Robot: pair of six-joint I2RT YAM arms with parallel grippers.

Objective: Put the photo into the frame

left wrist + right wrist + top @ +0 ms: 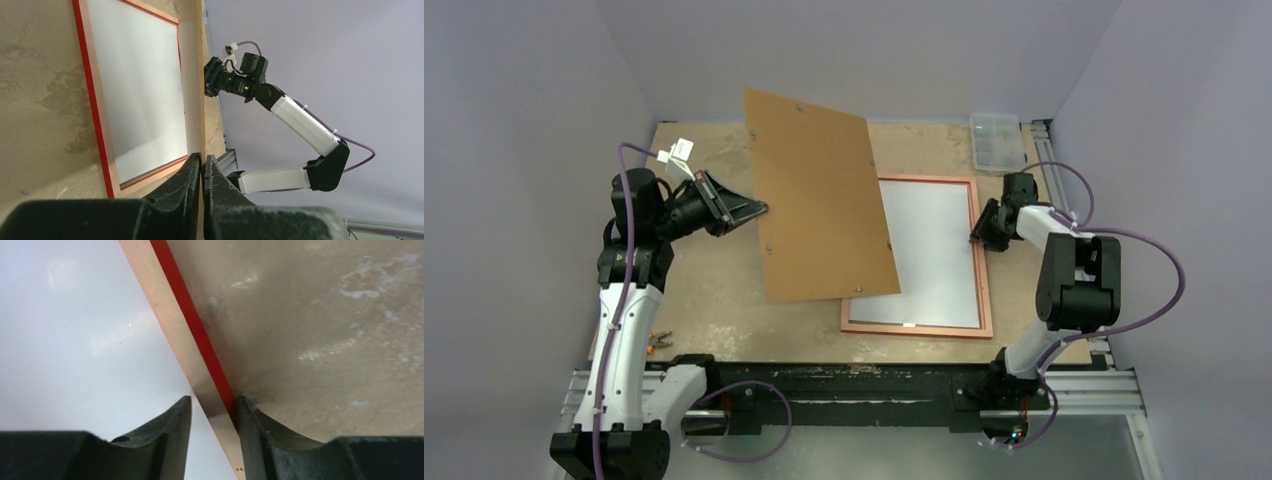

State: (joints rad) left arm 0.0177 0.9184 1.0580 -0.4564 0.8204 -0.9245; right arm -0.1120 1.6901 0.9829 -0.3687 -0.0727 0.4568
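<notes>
While my left tool (759,208) pinches the backing board (824,200) raised, the photo (929,250) lies white-back-up inside the frame (914,330), whose rail sits between my right tool's (214,412) jaws; whether they grip it, I cannot tell. Refitting the board is left.

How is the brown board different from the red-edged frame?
The brown board is solid brown; the frame is a thin rim around white. The board tilts up in the left claw; the frame lies flat on the table, right claw astride its edge. Both are rectangles.
</notes>
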